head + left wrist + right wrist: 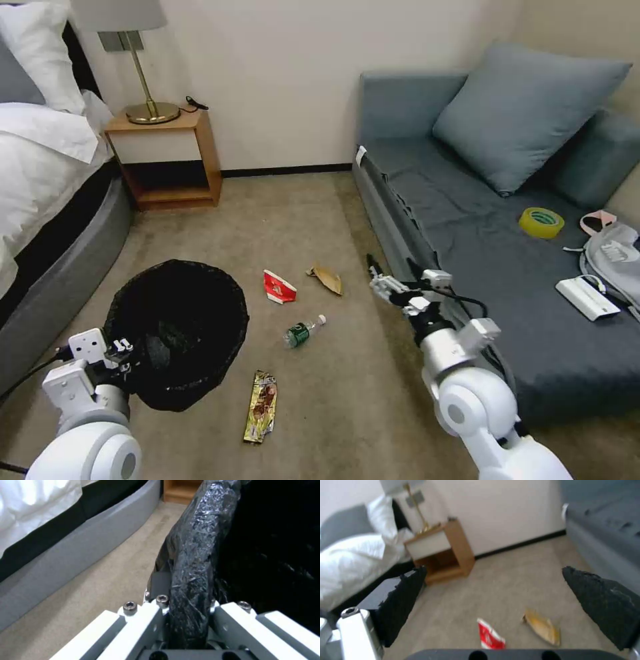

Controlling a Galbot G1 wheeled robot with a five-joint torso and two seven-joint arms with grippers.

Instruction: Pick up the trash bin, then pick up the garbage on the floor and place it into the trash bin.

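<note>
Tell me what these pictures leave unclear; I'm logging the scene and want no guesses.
- Bin inside: black liner, contents unreadable, head view.
- Bottle label: too small, head view.
- Wrapper print: too small, head view.
- Left claw tips: hidden by the liner, left wrist view.
- Carton: blurred, right wrist view.

Left pincer (188, 620) clamped on the bag-wrapped rim of the trash bin (193, 555), one finger on each side. The bin's dark interior lay toward 3 o'clock. Beige carpet (110, 585) and a grey bed base (83, 542) extended toward 10 o'clock.
</note>
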